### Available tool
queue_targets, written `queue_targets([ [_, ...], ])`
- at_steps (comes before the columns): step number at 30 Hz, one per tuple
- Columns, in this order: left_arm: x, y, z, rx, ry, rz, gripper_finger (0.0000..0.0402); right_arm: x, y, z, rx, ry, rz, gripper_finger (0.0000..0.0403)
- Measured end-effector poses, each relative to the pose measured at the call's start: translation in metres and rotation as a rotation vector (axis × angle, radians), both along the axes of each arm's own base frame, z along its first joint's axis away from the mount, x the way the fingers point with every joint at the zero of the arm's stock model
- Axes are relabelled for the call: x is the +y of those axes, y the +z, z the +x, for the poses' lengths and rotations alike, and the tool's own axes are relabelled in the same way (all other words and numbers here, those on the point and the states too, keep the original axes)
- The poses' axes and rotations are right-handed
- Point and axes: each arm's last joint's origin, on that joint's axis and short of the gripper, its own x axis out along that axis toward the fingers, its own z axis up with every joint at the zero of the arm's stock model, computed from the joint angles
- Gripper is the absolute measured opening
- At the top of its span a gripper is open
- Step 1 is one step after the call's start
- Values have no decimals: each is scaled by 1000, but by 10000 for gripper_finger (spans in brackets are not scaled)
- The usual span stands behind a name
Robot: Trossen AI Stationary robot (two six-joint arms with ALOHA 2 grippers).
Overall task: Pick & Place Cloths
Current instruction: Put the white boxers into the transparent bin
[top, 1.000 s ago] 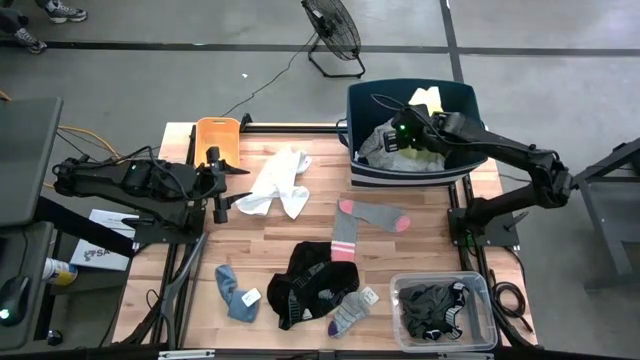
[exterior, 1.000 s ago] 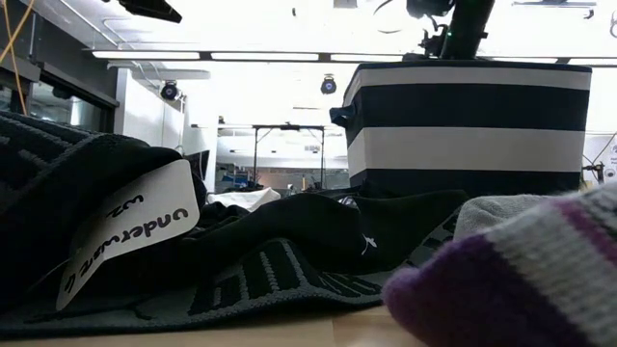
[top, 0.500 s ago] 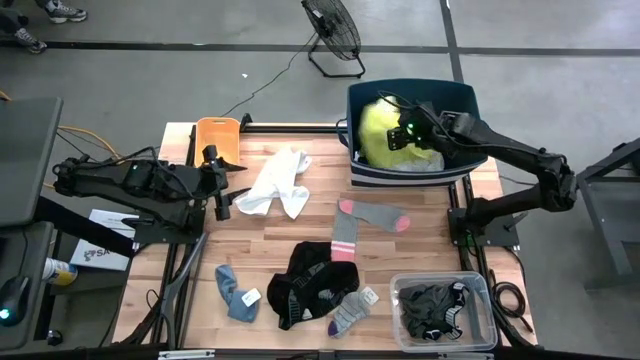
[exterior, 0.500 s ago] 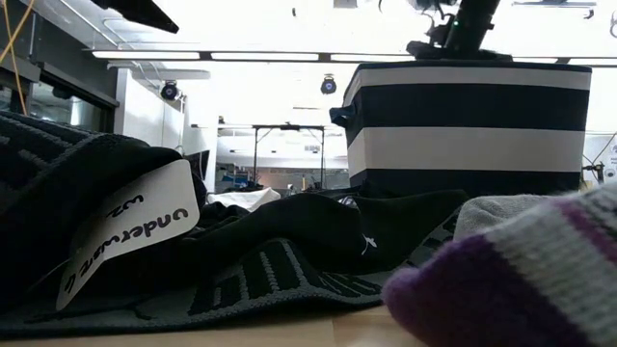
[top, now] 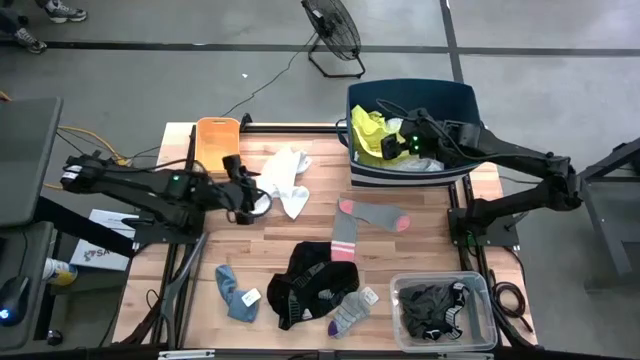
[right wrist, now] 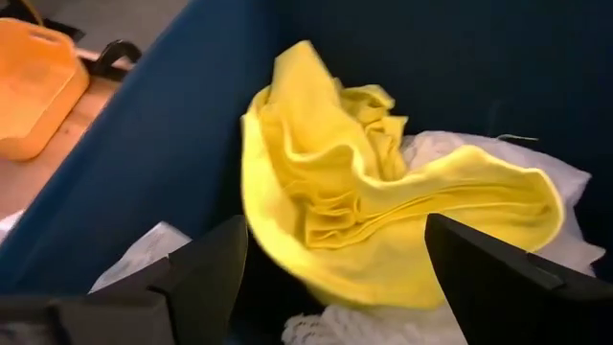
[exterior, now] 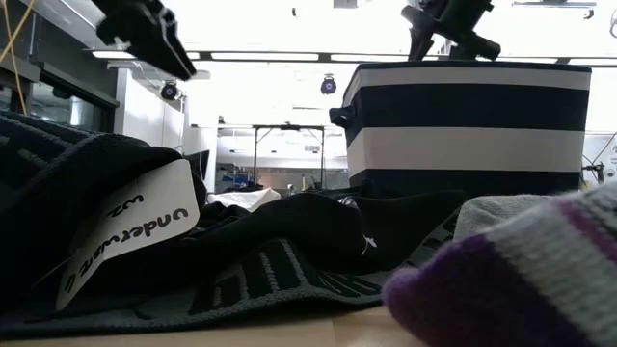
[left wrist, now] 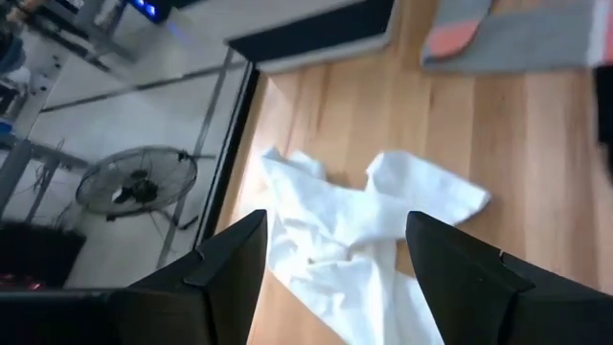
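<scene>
1. Neon yellow cloth (right wrist: 383, 211) lies bunched inside the navy tub (top: 440, 95), just ahead of my right gripper (right wrist: 330, 264), on top of a white cloth (right wrist: 560, 187). I see nothing pinched between the jaws, which stand spread wide.
2. The white garment (left wrist: 364, 240) lies flat on the wooden table (top: 440, 250), directly ahead of and beneath my left gripper (left wrist: 335, 259). Those jaws are also spread apart, with the cloth showing in the gap; I cannot tell whether the fingers touch it.
3. In the high view, the left gripper (top: 243, 195) sits at the white garment's (top: 283, 178) near edge, and the right gripper (top: 405, 143) hangs over the tub's opening.
4. Beyond the left jaws lies the grey sock with pink ends (top: 362, 220), well apart from them.
5. Further out: a black garment (top: 315, 280), a blue-grey sock (top: 235, 292), a striped sock (top: 350, 312), and dark cloths in a clear bin (top: 443, 308).
6. The orange tray (top: 215, 140) sits at the table's far edge, beside the left arm.
</scene>
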Motion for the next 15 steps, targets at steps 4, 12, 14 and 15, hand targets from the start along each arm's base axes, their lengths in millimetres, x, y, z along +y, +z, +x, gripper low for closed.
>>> queue_targets([
  [4,15,-11,12,62,77,-9,243,10,0,4,-1,44,-1,311],
  [12,66,-24,20,125,143,-182,243,29,0,10,19,157,-9,311],
  [14,80,-26,22,114,141,-231,243,33,0,11,27,186,-14,311],
  [15,86,-27,22,105,145,-252,243,35,0,12,32,201,-19,311],
])
